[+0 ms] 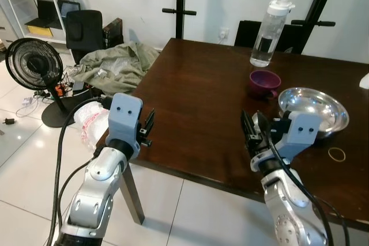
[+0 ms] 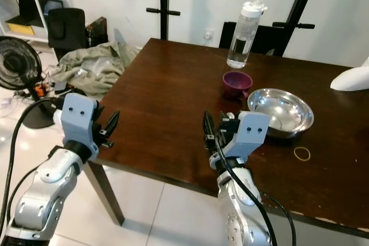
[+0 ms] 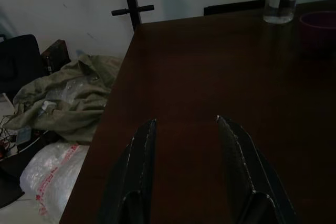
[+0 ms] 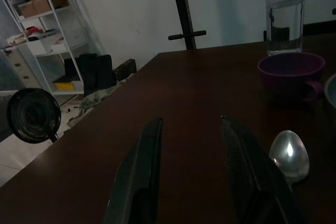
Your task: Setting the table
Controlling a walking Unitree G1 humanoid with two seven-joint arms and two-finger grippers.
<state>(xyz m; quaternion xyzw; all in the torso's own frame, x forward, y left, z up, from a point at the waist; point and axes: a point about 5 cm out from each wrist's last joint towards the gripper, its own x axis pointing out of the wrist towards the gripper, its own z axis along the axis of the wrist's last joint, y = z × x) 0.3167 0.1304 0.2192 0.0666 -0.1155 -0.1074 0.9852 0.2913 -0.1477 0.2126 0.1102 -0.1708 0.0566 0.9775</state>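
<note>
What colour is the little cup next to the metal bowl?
Purple cup, clearest in the left eye view.

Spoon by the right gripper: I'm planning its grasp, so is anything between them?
Nothing visible. The spoon lies on bare table just beside the open right gripper; the cup sits farther back.

Silver arms, blue-grey wrist housings, black cables, black two-finger left claw [image 1: 148, 127].

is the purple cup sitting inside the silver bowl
No, the purple cup stands on the table beside the silver bowl, between it and the water bottle.
</note>
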